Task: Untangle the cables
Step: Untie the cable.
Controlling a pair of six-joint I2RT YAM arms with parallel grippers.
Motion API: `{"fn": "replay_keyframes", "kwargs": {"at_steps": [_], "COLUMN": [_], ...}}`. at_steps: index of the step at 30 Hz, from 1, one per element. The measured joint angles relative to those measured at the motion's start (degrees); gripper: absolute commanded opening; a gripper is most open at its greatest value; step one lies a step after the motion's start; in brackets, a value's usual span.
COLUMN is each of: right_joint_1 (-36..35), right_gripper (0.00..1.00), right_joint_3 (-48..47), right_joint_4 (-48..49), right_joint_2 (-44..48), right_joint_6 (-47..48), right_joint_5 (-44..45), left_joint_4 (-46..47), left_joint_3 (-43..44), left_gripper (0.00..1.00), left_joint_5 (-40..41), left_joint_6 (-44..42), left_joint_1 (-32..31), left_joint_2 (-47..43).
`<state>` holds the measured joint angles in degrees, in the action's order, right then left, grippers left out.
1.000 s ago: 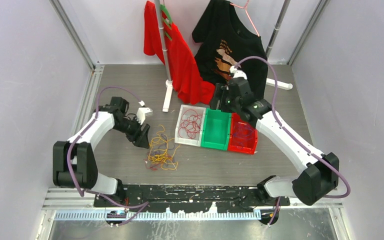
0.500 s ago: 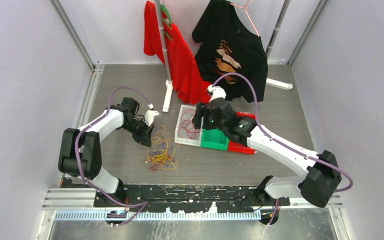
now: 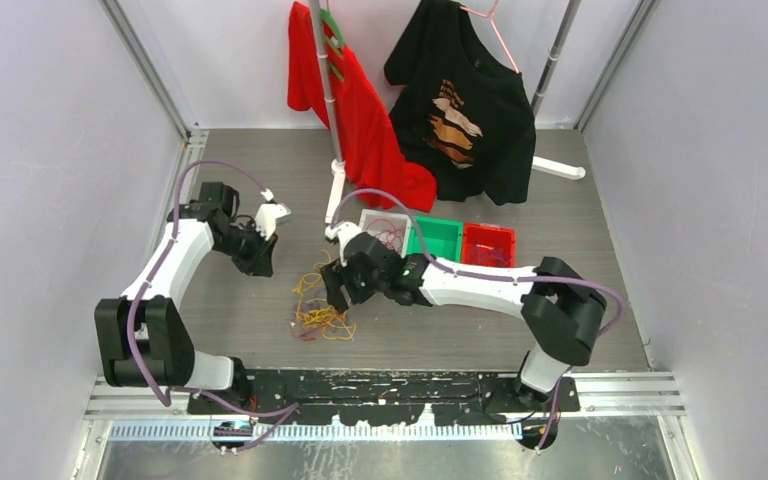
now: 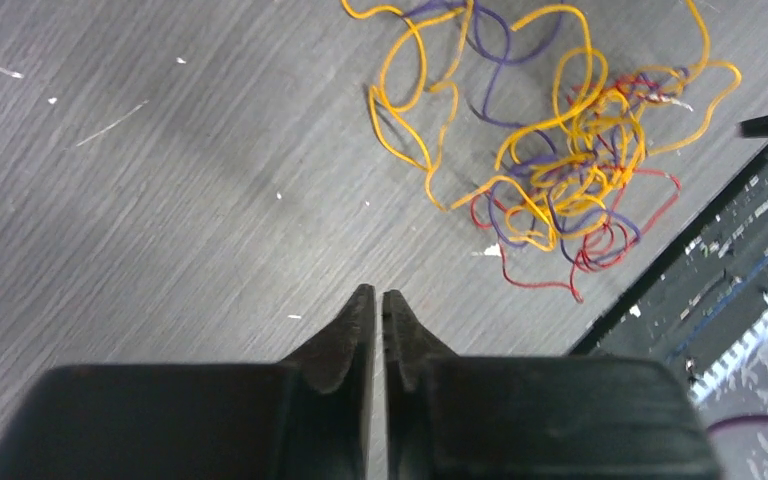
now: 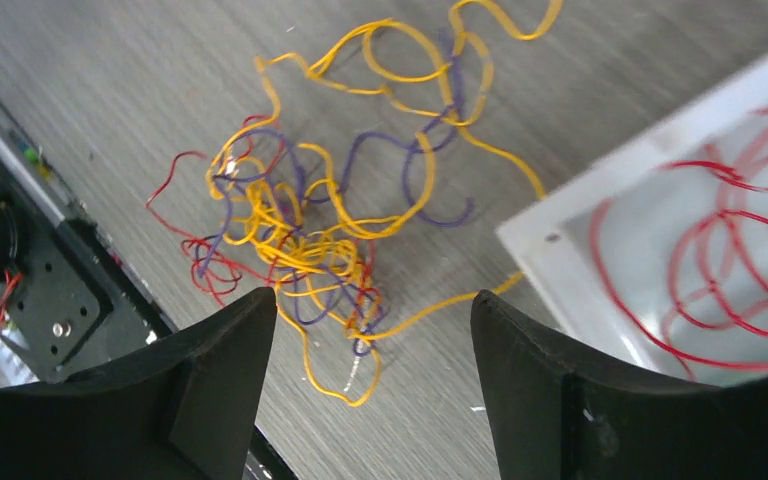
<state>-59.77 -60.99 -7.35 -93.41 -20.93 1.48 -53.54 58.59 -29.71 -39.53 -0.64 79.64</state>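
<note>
The cables (image 3: 322, 305) lie in a loose tangle of yellow, purple and red strands on the grey table. My right gripper (image 3: 338, 293) hovers over the pile's right side, open and holding nothing. In the right wrist view the cables (image 5: 310, 220) spread ahead of the right gripper (image 5: 372, 297), and one yellow strand runs between the fingers. My left gripper (image 3: 260, 262) is off to the pile's upper left, apart from it. In the left wrist view the left gripper (image 4: 371, 293) is shut with nothing in it, and the cables (image 4: 560, 160) lie further on, to the right.
A white bin (image 3: 370, 218) holding red cables (image 5: 720, 250), a green bin (image 3: 438, 240) and a red bin (image 3: 488, 245) stand in a row right of the pile. Behind them a rack base (image 3: 335, 190) carries a red shirt (image 3: 360, 120) and a black shirt (image 3: 460, 100). The black arm mount (image 3: 380, 385) edges the near side.
My right arm has swung left from above the bins to over the tangle. My left gripper has shut and drawn back up and left, away from the pile.
</note>
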Motion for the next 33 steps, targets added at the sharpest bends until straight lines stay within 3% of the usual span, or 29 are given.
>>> {"fn": "replay_keyframes", "kwargs": {"at_steps": [2, 7, 13, 16, 17, 21, 23, 27, 33], "right_joint_1": [-0.92, -1.95, -1.88, -1.86, -1.70, -1.33, -1.25, -1.46, -3.65], "right_gripper": [0.75, 0.68, 0.46, 0.39, 0.39, 0.62, 0.67, 0.69, 0.61], "right_joint_3": [-0.72, -6.34, -14.88, -17.51, -18.51, -24.72, -27.23, -27.04, -14.25], "right_joint_4": [0.07, 0.04, -1.90, -2.80, -3.19, -5.53, -6.01, -6.58, -7.85], "right_joint_2": [-1.97, -8.44, -17.64, -20.70, -21.57, -24.24, -24.30, -20.87, -9.90], "right_joint_6": [1.42, 3.23, 4.55, 5.49, 5.79, 6.12, 5.70, 4.24, 0.28], "right_joint_5": [-1.88, -5.99, -7.21, -7.02, -6.82, -5.27, -3.89, -0.61, 3.04], "left_joint_4": [-3.19, -7.19, -10.16, -11.72, -12.13, -14.78, -15.80, -16.50, -19.10], "left_joint_3": [0.87, 0.92, 1.20, 1.81, 2.05, 3.61, 4.31, 4.31, 4.31], "left_gripper": [0.33, 0.52, 0.57, 0.58, 0.58, 0.65, 0.66, 0.66, 0.66], "left_joint_5": [-1.31, -3.28, -5.51, -6.97, -7.48, -9.35, -9.99, -10.49, -12.59], "left_joint_6": [-1.55, -4.42, -6.82, -8.52, -9.16, -12.31, -13.79, -15.02, -17.75], "left_joint_1": [1.36, 1.53, 3.45, 5.27, 6.05, 9.60, 10.93, 11.54, 11.50], "left_joint_2": [-0.02, -1.22, -3.85, -4.02, -4.02, -3.67, -2.97, -2.05, -1.99]}}
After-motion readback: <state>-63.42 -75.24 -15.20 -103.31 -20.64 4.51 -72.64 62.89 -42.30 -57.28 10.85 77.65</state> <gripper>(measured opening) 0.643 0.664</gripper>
